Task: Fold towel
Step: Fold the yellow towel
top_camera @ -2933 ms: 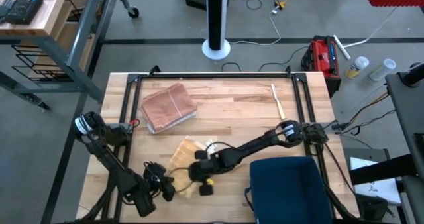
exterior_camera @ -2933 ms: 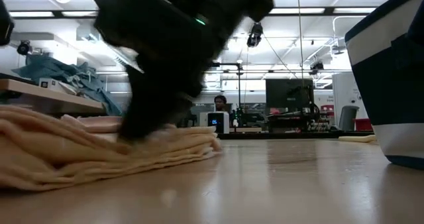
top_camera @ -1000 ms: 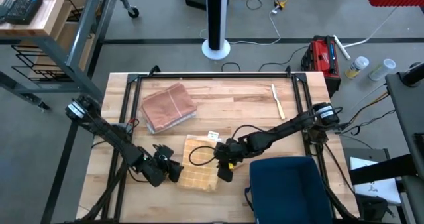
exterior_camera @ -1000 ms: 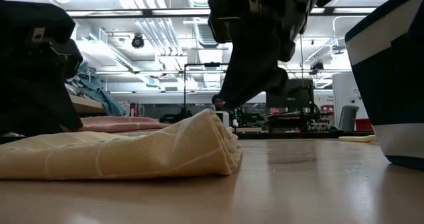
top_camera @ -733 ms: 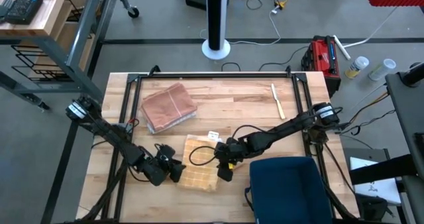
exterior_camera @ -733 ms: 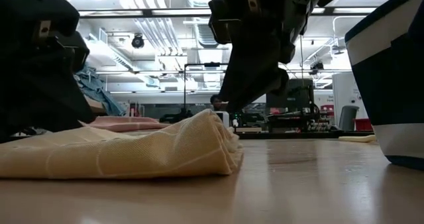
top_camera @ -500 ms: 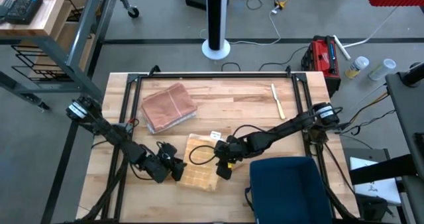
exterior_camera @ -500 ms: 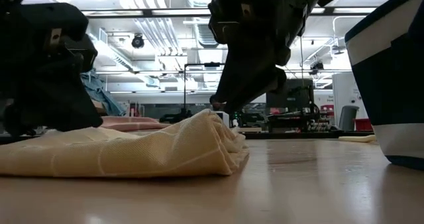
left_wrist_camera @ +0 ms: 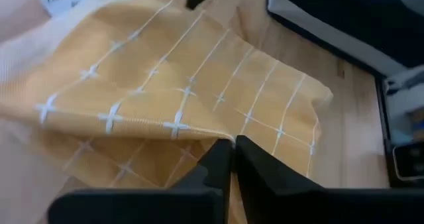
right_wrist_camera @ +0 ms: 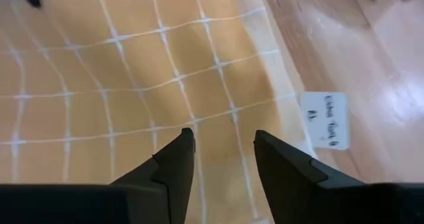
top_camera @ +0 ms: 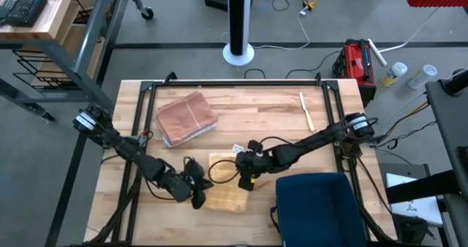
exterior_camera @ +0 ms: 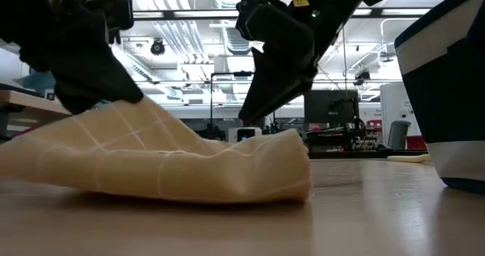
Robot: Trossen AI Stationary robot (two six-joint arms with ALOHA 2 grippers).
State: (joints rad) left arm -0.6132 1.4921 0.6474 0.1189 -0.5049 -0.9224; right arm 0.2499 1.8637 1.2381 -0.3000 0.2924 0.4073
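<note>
A yellow towel with a white grid (top_camera: 225,185) lies folded near the table's front, its left side raised (exterior_camera: 114,127). My left gripper (top_camera: 197,191) is at the towel's left edge, shut on it (left_wrist_camera: 232,151). My right gripper (top_camera: 246,175) is open over the towel's far right part (right_wrist_camera: 224,141), near its white label (right_wrist_camera: 324,121). I cannot tell whether the right gripper touches the cloth. My left gripper pinches the towel's left edge (left_wrist_camera: 199,132) between its two fingers, coming in from the table's left and slanting down. That edge is lifted off the table, and the cloth slopes down from it. The towel's right part (exterior_camera: 280,173) rests on the table.
A folded pink-brown towel (top_camera: 186,118) lies at the far left. A dark blue bin (top_camera: 318,207) stands at the near right, close to the towel. A pale stick (top_camera: 306,109) lies at the far right. Black rails (top_camera: 234,84) frame the table.
My left gripper has moved right to the towel's left edge, shut on it and raised it. The towel's left side now stands up off the table, and its right side has slid a little to the right. My right gripper has shifted slightly toward the far edge.
</note>
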